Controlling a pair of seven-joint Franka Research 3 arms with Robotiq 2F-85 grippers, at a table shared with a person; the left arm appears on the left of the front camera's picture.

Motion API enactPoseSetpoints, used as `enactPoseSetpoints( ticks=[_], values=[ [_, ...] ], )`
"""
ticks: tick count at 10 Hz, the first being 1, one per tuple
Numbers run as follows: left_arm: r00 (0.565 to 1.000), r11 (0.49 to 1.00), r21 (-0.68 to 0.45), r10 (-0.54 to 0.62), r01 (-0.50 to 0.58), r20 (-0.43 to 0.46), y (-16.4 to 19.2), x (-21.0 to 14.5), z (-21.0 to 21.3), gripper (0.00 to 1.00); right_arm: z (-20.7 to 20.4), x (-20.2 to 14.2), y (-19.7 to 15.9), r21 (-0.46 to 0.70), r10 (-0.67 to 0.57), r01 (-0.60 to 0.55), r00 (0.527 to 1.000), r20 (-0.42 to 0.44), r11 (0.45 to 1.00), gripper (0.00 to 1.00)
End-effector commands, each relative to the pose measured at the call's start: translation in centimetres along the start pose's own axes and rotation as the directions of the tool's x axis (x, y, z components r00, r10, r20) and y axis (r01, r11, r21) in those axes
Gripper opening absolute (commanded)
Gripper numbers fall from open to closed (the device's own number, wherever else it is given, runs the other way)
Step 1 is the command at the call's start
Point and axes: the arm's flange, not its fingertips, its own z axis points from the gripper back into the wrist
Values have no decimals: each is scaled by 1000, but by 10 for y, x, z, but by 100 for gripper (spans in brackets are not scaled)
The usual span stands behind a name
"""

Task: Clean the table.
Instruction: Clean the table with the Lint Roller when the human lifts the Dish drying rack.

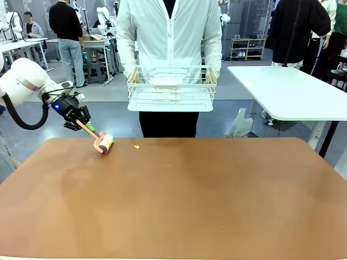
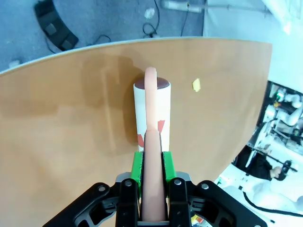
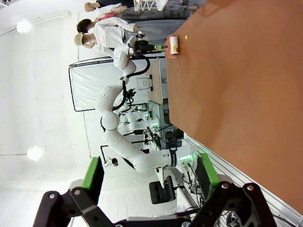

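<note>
Nearest me, the right gripper (image 3: 149,170) hangs off the table's near right side; its jaws stand wide apart with nothing between the green pads, and it is well apart from anything that matters here. The table (image 1: 179,206) is bare brown from the near edge up through the middle; I see nothing there to wipe or pick.

The work sits toward the far left. The left gripper (image 1: 81,123) comes in over the far left corner; its jaws are closed firmly on the pink handle of the lint roller (image 1: 104,142), and the white drum rests on the table just ahead of them. In the left wrist view the left gripper (image 2: 152,163) looks straight down that handle; the lint roller (image 2: 151,109) lies with its long axis running directly away from the jaws, dark end cap farthest out.

The relation I care about is the crumb (image 1: 136,147): a small yellow fleck on the table to the right of the drum, near it but not touching; in the wrist view the crumb (image 2: 196,85) sits off to the side of the drum's far end, not ahead of it. I judge the next move to be a sideways roll to the right, across the drum's axis; the left arm is plainly the nearer one.

Beyond the far edge a person (image 1: 169,32) holds a white wire basket (image 1: 171,89) in both hands, clear of the table.
</note>
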Motion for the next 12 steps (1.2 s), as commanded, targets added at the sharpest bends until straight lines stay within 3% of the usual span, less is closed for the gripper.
enactPoseSetpoints(
  ticks=[1, 4, 6, 8, 10, 12],
  values=[
    [999, 997, 71, -11, 14, -40, -24, -5, -46, 21, 0, 0, 3, -7, -3, 3, 1000, 2, 1000, 100],
    [998, 992, 116, 48, -45, -27, -36, 4, -103, 21, 0, 0, 3, -7, -3, 3, 1000, 2, 1000, 100],
    [996, 994, 70, 88, -89, 25, -53, 5, -129, 21, 0, 0, 3, -7, -3, 3, 1000, 2, 1000, 100],
    [997, 994, 90, 59, -63, 46, -74, -7, -152, 21, 0, 0, 3, -7, -3, 3, 1000, 2, 1000, 100],
    [995, 995, 58, 80, -84, 66, -90, -19, -158, 21, 0, 0, 3, -7, -3, 3, 1000, 2, 1000, 100],
    [979, 998, 11, 65, -68, 191, -119, -40, -138, 21, 0, 0, 3, -7, -3, 3, 1000, 2, 1000, 100]
  ],
)
